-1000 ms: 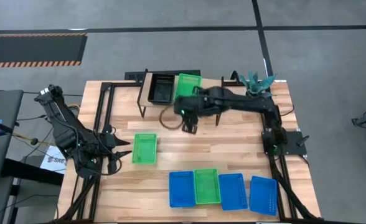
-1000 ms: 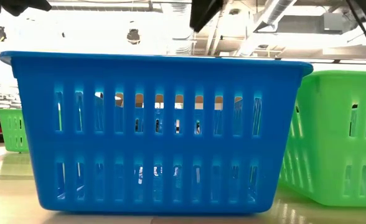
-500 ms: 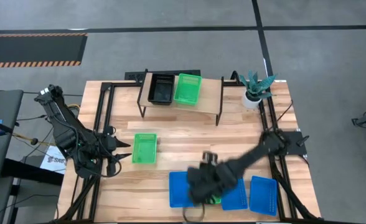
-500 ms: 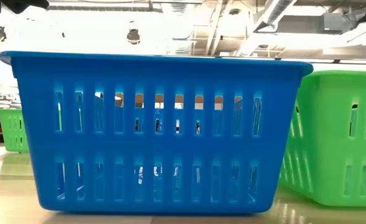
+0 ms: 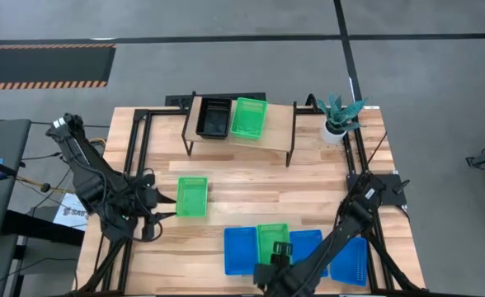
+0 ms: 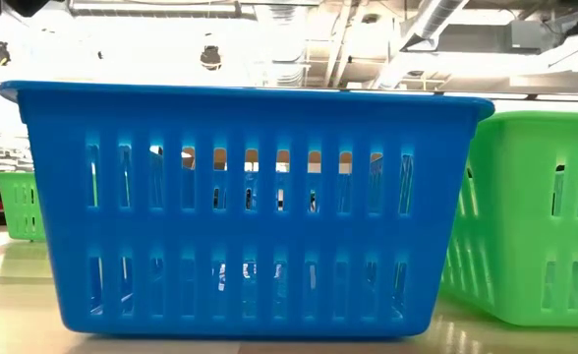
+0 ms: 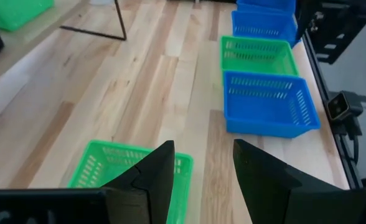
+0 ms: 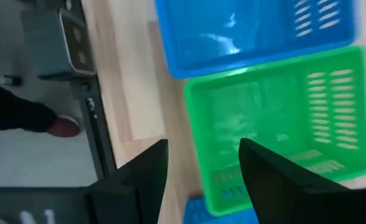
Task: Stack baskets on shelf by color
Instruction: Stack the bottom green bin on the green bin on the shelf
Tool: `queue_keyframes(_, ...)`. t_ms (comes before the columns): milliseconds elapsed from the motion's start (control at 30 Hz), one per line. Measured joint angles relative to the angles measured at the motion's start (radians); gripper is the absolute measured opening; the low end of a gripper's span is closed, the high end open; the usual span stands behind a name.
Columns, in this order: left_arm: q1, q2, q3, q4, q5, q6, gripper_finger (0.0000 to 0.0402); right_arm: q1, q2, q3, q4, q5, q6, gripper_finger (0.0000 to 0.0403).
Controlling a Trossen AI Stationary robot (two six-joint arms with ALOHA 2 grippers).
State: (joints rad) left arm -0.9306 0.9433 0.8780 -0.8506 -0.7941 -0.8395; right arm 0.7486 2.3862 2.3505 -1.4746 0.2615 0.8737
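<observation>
High view count: seven baskets total, so three blue, three green, one black. The shelf (image 5: 280, 124) sits at the far end of the surface (image 5: 251, 186), well away from both claws, with the black basket (image 5: 214, 118) and a green basket (image 5: 248, 118) side by side on it, touching.

The right claw (image 5: 274, 266) is down at the near edge, over the row of four. Right under it is the row's green basket (image 5: 272, 244), with a blue basket (image 5: 240, 249) just beside on one side and two more blue ones (image 5: 312, 250) (image 5: 350, 259) on the other, partly hidden by the arm. In the right wrist view its fingers (image 8: 140, 177) are spread apart, holding nothing, with that green basket (image 8: 282, 124) just ahead of them and a blue one (image 8: 251, 31) beyond.

The left claw (image 5: 152, 205) hangs at the left side, just beside the lone green basket (image 5: 192, 197). Left wrist view shows its fingers (image 7: 155, 177) apart and empty, that green basket (image 7: 102, 168) right below the tips.

Low view is basically filled by one blue basket (image 6: 245, 206).
</observation>
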Motion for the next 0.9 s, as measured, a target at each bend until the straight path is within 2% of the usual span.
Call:
queue_keyframes(267,0.000,0.036,0.000,0.008,0.009,-0.031,0.0153,-0.024,0.024,0.000,0.009,-0.038,-0.011,0.0221)
queue_keyframes(900,0.000,0.045,0.000,0.010,0.022,-0.018,0.0153,-0.029,0.025,0.000,0.023,-0.045,-0.032,0.0212)
